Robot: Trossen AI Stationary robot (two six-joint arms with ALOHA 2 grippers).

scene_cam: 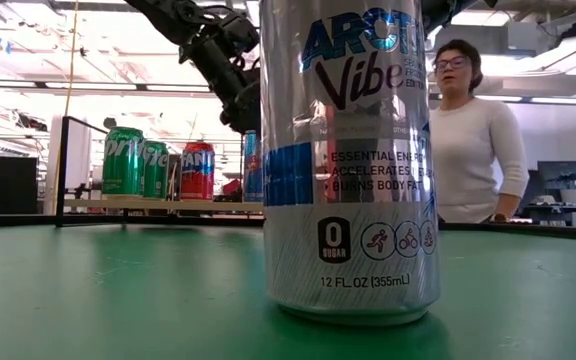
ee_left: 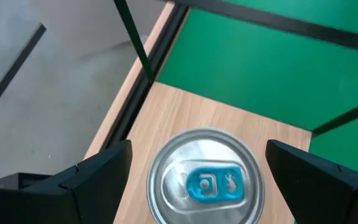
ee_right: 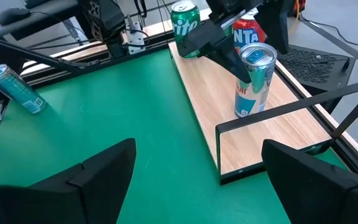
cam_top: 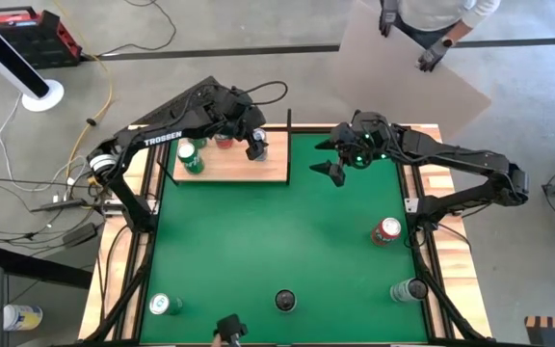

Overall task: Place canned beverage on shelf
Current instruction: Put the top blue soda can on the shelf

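The shelf [cam_top: 231, 166], a pale wood panel with a thin dark frame, lies at the mat's far left. On it stand two green cans [cam_top: 190, 157], a red can [cam_top: 224, 141] and a silver can with a blue tab [ee_left: 207, 183]. My left gripper [ee_left: 197, 155] is open and comes down slanting over the silver can [ee_right: 253, 81], one finger on each side of its top. A narrow gap shows on both sides. The can stands upright on its base near the shelf's right end. My right gripper [cam_top: 331, 160] hangs open over the mat, to the right of the shelf.
A red can [cam_top: 385, 231] and a silver can [cam_top: 409, 289] stand at the mat's right. Another can [cam_top: 165, 305] is near the front left corner, and a tall silver can [scene_cam: 348, 160] near the front edge. A person [scene_cam: 468, 130] stands beyond the far edge.
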